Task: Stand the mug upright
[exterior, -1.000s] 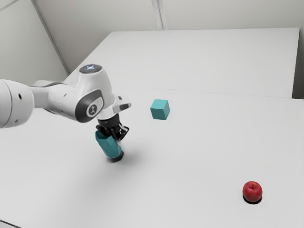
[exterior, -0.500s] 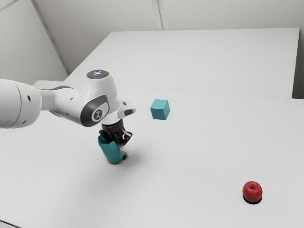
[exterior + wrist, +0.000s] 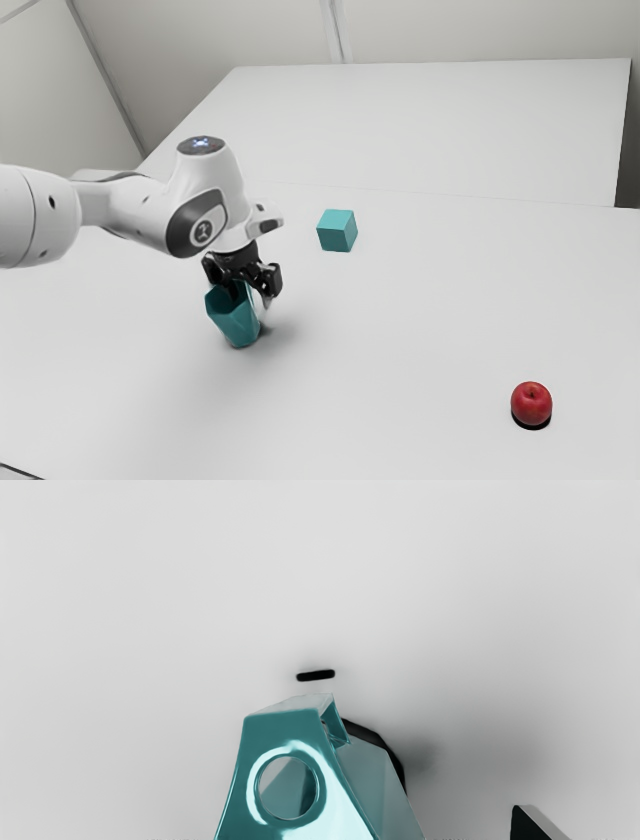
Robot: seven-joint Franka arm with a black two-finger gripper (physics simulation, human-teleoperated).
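From beside the Franka arm [image 3: 130, 212], my exterior view looks down across the white table [image 3: 430, 310] from well back. My wrist view, mounted on that arm, faces down, close over the teal mug [image 3: 238, 326]. The two share the mug and the table near it.

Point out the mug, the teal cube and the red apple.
Mug [image 3: 238, 326]: exterior view, on the lower part of its outer wall.
Teal cube [image 3: 334, 239]: exterior view, on a side face.
Red apple [image 3: 532, 405]: exterior view, on its skin, below the stem.
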